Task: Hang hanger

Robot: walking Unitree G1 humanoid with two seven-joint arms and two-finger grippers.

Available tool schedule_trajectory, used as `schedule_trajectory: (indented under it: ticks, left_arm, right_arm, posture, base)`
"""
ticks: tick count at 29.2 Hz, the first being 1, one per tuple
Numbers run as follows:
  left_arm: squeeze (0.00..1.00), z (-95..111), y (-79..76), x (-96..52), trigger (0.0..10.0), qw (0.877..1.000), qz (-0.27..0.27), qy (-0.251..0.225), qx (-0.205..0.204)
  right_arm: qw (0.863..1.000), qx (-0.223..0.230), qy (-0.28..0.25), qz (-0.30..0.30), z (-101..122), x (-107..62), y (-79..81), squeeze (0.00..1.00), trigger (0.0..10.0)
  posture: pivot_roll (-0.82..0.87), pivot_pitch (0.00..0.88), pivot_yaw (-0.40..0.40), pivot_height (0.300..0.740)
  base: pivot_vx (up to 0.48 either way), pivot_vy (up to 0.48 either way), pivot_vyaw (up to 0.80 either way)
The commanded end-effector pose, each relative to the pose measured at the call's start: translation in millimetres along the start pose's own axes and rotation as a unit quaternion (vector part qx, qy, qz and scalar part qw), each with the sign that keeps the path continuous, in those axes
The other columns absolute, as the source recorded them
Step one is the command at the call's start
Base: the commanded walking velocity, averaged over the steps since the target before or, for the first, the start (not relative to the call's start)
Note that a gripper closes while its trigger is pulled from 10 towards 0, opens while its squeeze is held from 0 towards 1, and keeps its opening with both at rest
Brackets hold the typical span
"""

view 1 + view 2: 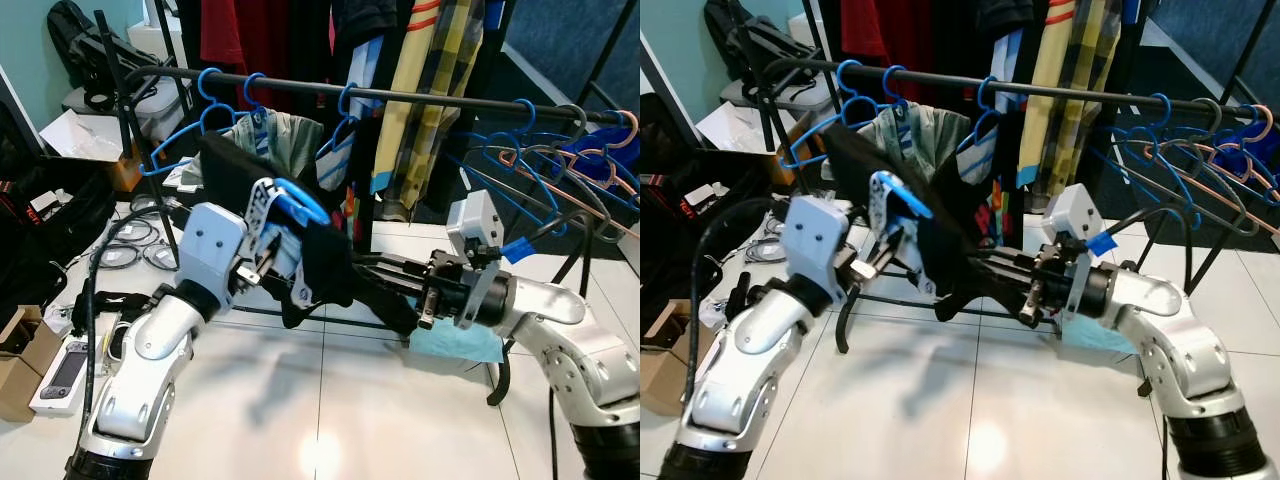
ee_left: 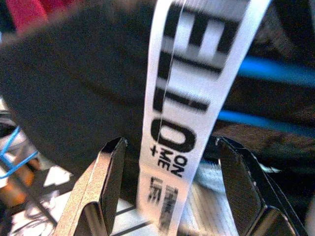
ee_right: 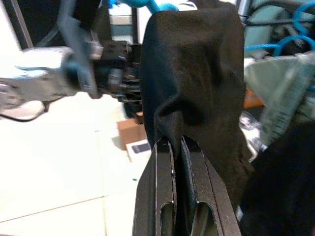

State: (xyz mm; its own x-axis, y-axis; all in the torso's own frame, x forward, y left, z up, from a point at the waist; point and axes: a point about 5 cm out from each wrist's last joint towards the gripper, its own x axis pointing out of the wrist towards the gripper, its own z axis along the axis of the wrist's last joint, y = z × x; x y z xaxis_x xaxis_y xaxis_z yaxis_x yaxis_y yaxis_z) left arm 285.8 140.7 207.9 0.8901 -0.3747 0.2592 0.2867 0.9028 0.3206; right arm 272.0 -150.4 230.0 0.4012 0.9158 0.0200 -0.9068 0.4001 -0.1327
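A blue hanger (image 1: 300, 203) carrying a black garment (image 1: 325, 265) is held in the air below the black clothes rail (image 1: 430, 98). My left gripper (image 1: 275, 265) is open beside the garment; in the left wrist view its fingers (image 2: 110, 167) stand on either side of the dark fabric and a white printed label (image 2: 187, 98). My right gripper (image 1: 375, 280) reaches in from the right and is shut on a fold of the black garment (image 3: 197, 73), its fingertips (image 3: 165, 147) pinched together. The hanger's hook sits lower than the rail and in front of it.
Several blue hangers (image 1: 215, 95) and clothes (image 1: 430, 60) hang on the rail, with grey and pink hangers (image 1: 570, 170) at its right end. Cables (image 1: 130, 240), boxes (image 1: 25, 360) and bags lie on the floor at the left. A blue cloth (image 1: 455, 345) lies under my right arm.
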Motion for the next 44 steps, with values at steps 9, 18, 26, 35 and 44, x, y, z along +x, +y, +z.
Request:
schedule_trajectory:
  ticks: [9, 18, 26, 35, 44]
  left_arm:
    - [0.00, -5, 9.1, -0.8, 3.6, 0.999, 0.036, 0.013, 0.035]
    - [0.00, -6, 34.8, -2.6, 0.0, 0.992, 0.093, 0.027, 0.078]
    - [0.00, -5, 41.5, -3.3, 0.0, 0.989, 0.111, 0.030, 0.096]
    - [0.00, -6, 53.4, -4.6, 0.0, 0.985, 0.132, 0.036, 0.109]
    - [0.00, -9, 71.2, -3.1, 0.0, 0.978, 0.142, 0.049, 0.146]
  right_arm:
    - [0.999, 0.011, -0.007, 0.034, 0, 5.8, 13.7, 0.00, 0.0]
    - [1.000, 0.014, 0.009, 0.023, -4, 2.1, 12.8, 0.00, 0.0]
    - [0.999, 0.015, 0.034, 0.007, -11, -3.2, 8.6, 0.00, 0.0]
    - [0.983, 0.017, 0.183, 0.003, -47, -33.8, 9.1, 0.00, 0.0]
    - [0.990, 0.027, 0.132, 0.039, -21, -47.1, 18.8, 0.00, 0.0]
  posture:
    - [-0.05, 0.083, -0.001, 0.740]
    - [-0.05, 0.082, 0.002, 0.740]
    - [-0.05, 0.077, 0.001, 0.740]
    - [-0.05, 0.073, 0.003, 0.740]
    - [-0.06, 0.074, 0.022, 0.740]
  base:
    - [0.000, 0.000, 0.00]
    - [0.000, 0.000, 0.00]
    - [0.000, 0.000, 0.00]
    - [0.000, 0.000, 0.00]
    - [0.000, 0.000, 0.00]
